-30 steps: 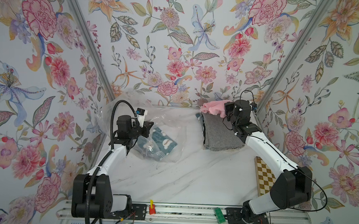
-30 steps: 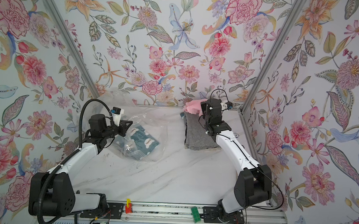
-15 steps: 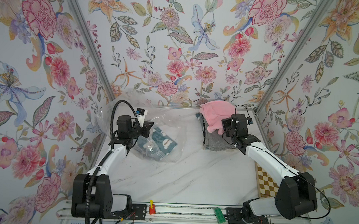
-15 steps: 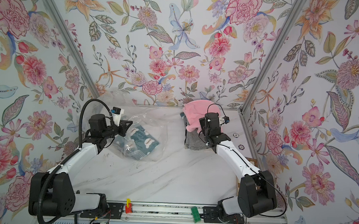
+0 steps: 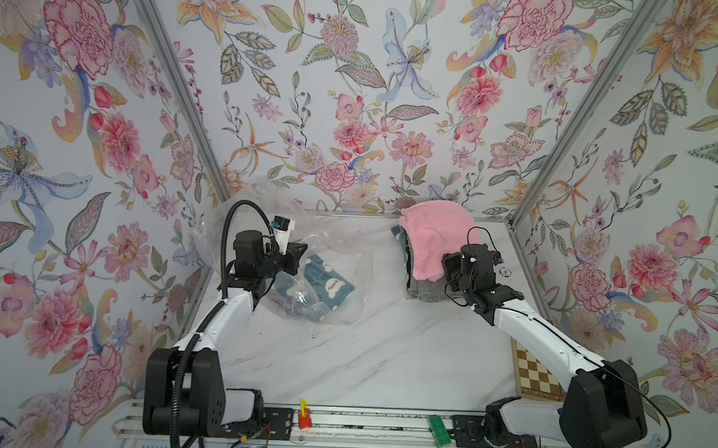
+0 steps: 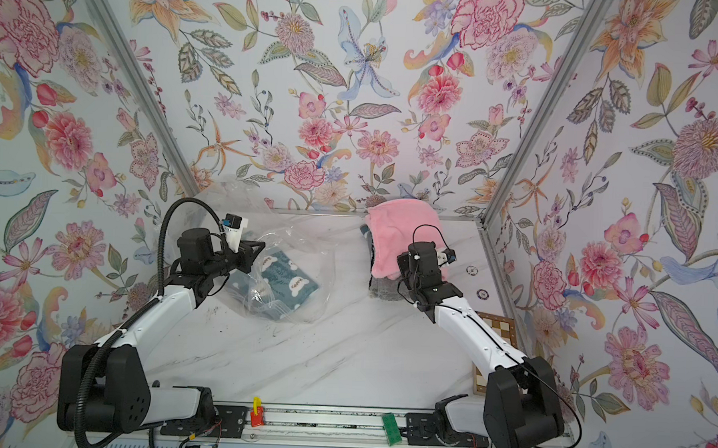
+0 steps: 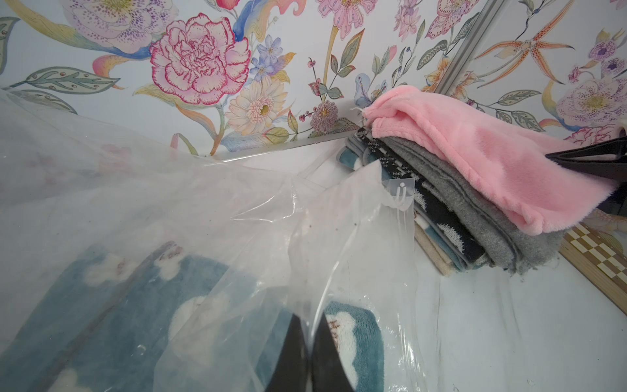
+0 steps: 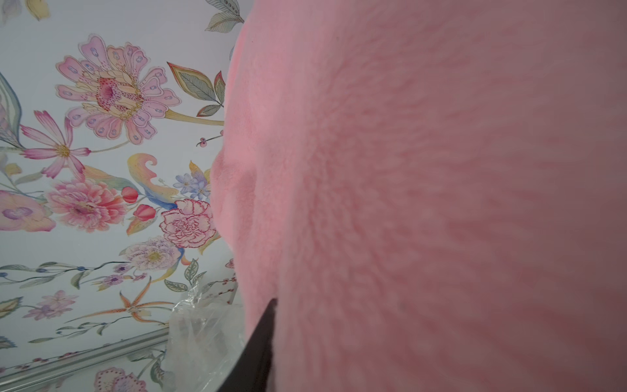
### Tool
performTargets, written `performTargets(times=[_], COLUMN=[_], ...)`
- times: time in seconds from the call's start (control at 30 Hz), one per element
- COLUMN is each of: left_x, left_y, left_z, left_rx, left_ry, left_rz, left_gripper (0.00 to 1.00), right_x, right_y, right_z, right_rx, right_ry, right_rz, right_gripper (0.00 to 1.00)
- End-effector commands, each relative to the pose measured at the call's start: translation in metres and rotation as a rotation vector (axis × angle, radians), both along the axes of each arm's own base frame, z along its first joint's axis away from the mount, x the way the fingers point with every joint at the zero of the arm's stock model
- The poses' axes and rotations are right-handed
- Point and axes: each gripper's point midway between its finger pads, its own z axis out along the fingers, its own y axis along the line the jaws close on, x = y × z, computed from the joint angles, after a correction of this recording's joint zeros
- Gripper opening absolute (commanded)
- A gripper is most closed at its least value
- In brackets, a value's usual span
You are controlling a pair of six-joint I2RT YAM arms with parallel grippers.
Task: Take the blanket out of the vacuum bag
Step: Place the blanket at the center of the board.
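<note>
My left fingers point(image 7: 293, 356) pinch the bag point(image 7: 203, 210). I cannot tell if my right fingers point(image 8: 259, 349) hold the pink blanket point(image 5: 436, 236). Next, the blue blanket point(image 5: 325, 284) must come out.

The marble table point(image 5: 364, 358) bears vacuum bag point(image 5: 348, 249), blanket stack point(image 5: 423, 288) and checkered board point(image 5: 538, 376).

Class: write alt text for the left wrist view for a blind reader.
The left claw pinches a clear crinkly plastic vacuum bag holding a teal cloud-patterned blanket. Beside it, a fluffy pink blanket tops a stack of folded blankets.
</note>
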Motion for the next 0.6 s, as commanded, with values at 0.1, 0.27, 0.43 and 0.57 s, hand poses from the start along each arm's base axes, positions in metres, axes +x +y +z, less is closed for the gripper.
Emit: performTargets(times=[0.1,0.27,0.43,0.57], left_x=[0.004,0.004,0.004,0.004], left_y=[0.001,0.001,0.001,0.002], left_z=[0.02,0.02,0.02,0.019], left_rx=[-0.002,0.0,0.002,0.006], left_ry=[-0.058,-0.058,-0.058,-0.054], left_rz=[-0.003,0.0,-0.001,0.001], left_gripper=[0.05,0.05,0.05,0.05], right_x=[-0.036,-0.065,-0.069,-0.064], right_y=[-0.014,-0.035,-0.054,-0.062], right_z=[-0.004,-0.011,-0.008,-0.004], right_rx=[-0.043,-0.062,0.068,0.077], right_ry=[0.015,-0.006,-0.023,-0.04], right_rz=[0.042,0.161,0.323,0.367], right_gripper=[0.53,0.7,0.82,0.85])
